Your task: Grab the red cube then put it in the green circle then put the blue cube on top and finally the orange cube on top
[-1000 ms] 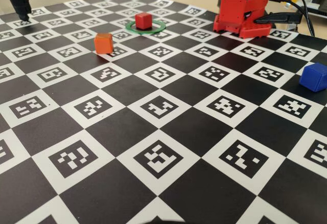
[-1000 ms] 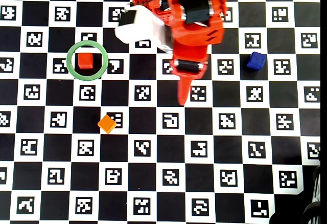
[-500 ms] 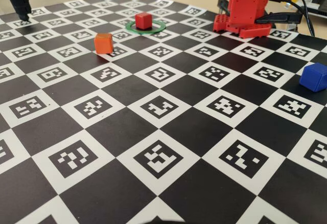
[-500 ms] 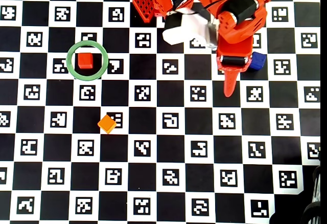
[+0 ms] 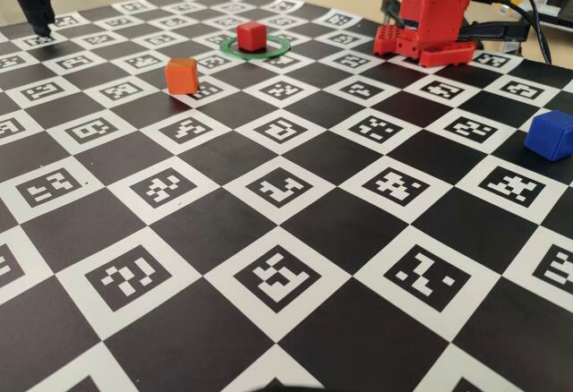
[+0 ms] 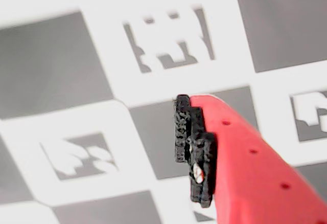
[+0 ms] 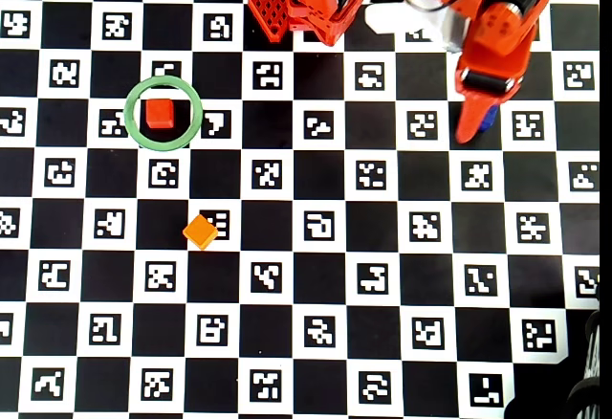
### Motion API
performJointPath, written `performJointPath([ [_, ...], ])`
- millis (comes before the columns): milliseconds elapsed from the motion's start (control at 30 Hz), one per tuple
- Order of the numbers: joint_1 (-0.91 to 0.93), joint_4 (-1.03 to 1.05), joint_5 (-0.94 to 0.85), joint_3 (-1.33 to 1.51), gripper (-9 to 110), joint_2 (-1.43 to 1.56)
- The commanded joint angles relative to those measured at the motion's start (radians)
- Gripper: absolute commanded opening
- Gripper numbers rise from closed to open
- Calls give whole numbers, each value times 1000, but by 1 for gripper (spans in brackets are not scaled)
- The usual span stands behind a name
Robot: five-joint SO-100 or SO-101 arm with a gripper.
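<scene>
Jaws cannot be read: the wrist view shows one red finger [image 6: 245, 157] with its black pad and nothing of its partner, and from overhead the gripper [image 7: 469, 130] is a single red wedge, so spread or closed I cannot tell. Nothing shows between them.

Going left to right in the overhead view: the red cube [image 7: 159, 113] sits inside the green circle [image 7: 163, 143], a little left of centre and clear of the ring. Below and to the right, the orange cube [image 7: 200, 231] rests on the checkered mat [image 7: 316, 275], turned diagonally to the squares. Well apart on the right, the blue cube [image 7: 491, 114] is mostly covered by the gripper hanging over it; the fixed view shows it whole [image 5: 549, 134] near the mat's right edge.

That cube is next, by my reading. It is small, royal blue, matte, with crisp flat faces. It is probably light and rigid, unlikely to deform or slip much. Two opposite flat sides, taken near mid-height and squarely, look the best hold, so it can land level on the red one.
</scene>
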Motion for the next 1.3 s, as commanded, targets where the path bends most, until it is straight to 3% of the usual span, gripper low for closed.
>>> performJointPath([
  [0, -74, -61, 9, -14, 40, -3],
  [1267, -3, -495, -6, 313, 40, -118],
])
